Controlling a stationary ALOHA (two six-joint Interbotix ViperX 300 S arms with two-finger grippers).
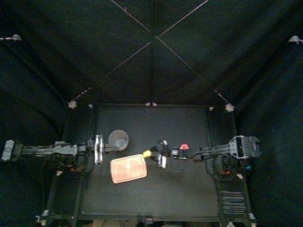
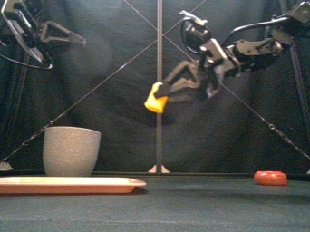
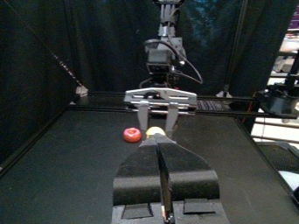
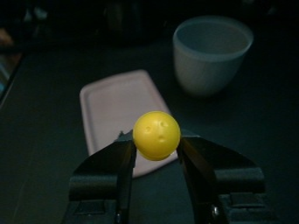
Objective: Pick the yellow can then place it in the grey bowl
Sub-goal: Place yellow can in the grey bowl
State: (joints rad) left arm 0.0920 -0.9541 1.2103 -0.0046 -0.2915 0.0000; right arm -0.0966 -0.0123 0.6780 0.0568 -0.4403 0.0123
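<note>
Black left arm sits high at the far left, off the table surface. Left gripper (image 3: pixel 163 144) has its jaws pressed together with nothing between them; only a thin seam shows in the left wrist view.

Grey cup (image 2: pixel 71 149) stands upright at left-centre of the table (image 2: pixel 206 204), near the back half in the top view, mouth open, nothing visible inside from the right wrist view.

Pink tray (image 2: pixel 67 185) lies flat in front of the cup, closer to the table's front edge. Nothing is on it. The tray and cup sit close together; I can't tell whether they touch.

Yellow can (image 2: pixel 154 98) is in the air, well above the table, higher than the cup's rim and to the right of the cup. In the top view it sits over or just beside the tray's right end; I can't tell which. The right gripper (image 2: pixel 173 89) is pinching it, one jaw on each side and the can's round end facing the wrist camera. The right arm comes in from the upper right and angles down and left toward the middle.

Red toy (image 2: pixel 270 178) rests on the table at right, well apart from the tray and cup, and no gripper touches it.
</note>
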